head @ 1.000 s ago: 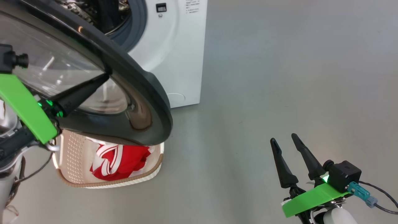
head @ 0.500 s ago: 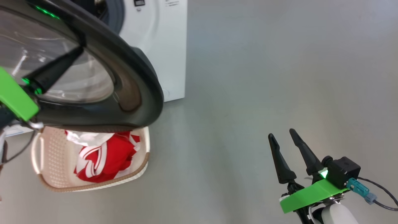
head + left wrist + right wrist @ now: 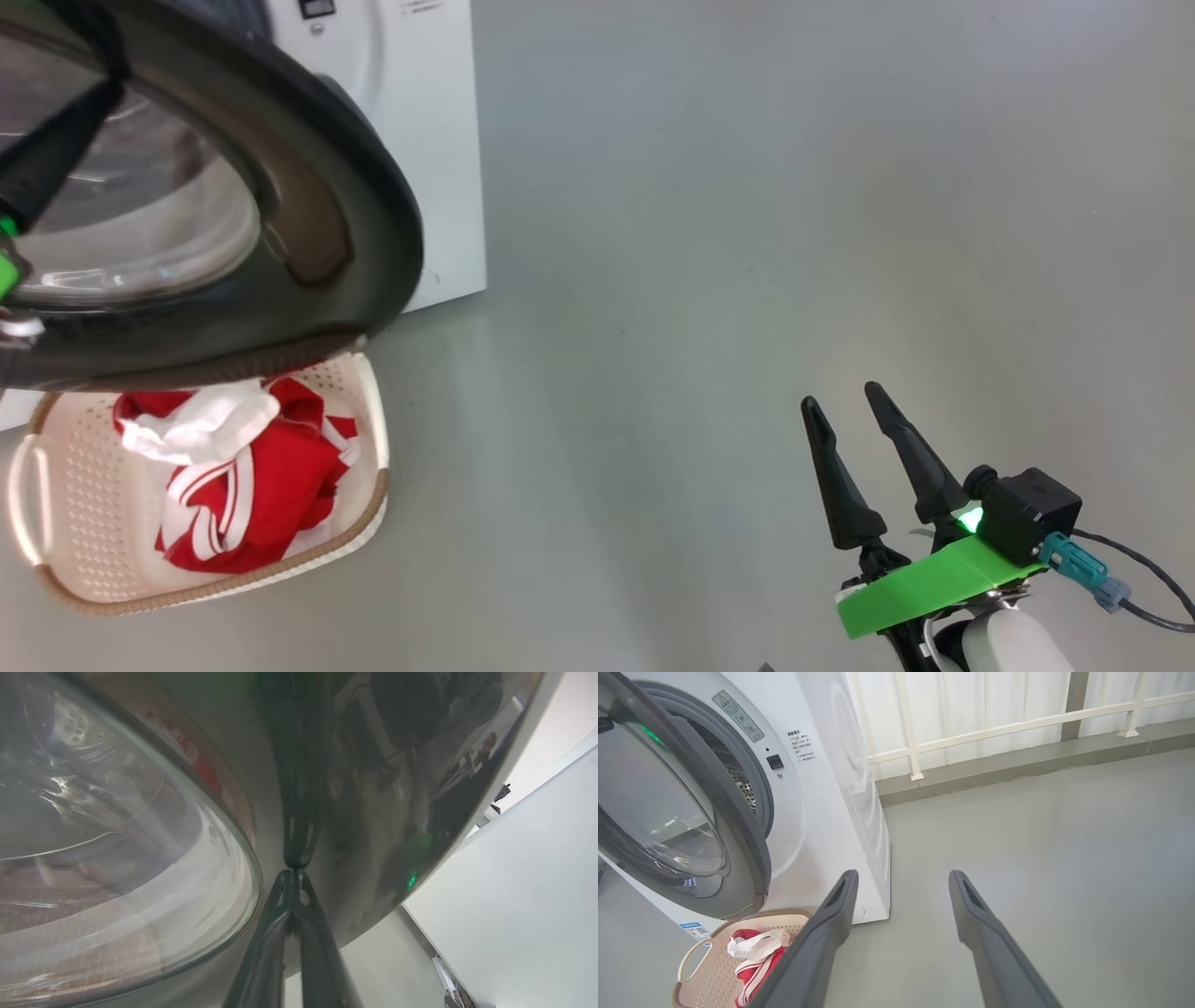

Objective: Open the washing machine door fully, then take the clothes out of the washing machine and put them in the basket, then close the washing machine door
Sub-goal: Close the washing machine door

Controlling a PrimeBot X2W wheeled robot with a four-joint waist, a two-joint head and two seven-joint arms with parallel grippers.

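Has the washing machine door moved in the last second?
Yes: the washing machine door has swung toward the washing machine, uncovering more of the basket.

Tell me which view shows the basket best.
Head view: it looks down into the basket, showing rim, handle and clothes; the washing machine door covers its far edge. The right wrist view catches one end behind the right hand. The left wrist view faces that door.

The right gripper [image 3: 840, 396] is showing two long dark tapering fingers [image 3: 837, 485] on a bright green plate [image 3: 934, 588]; a green light [image 3: 971, 520] is glowing beside a black camera box [image 3: 1032, 511], and a teal plug [image 3: 1074, 564] is trailing a dark cable [image 3: 1153, 583]
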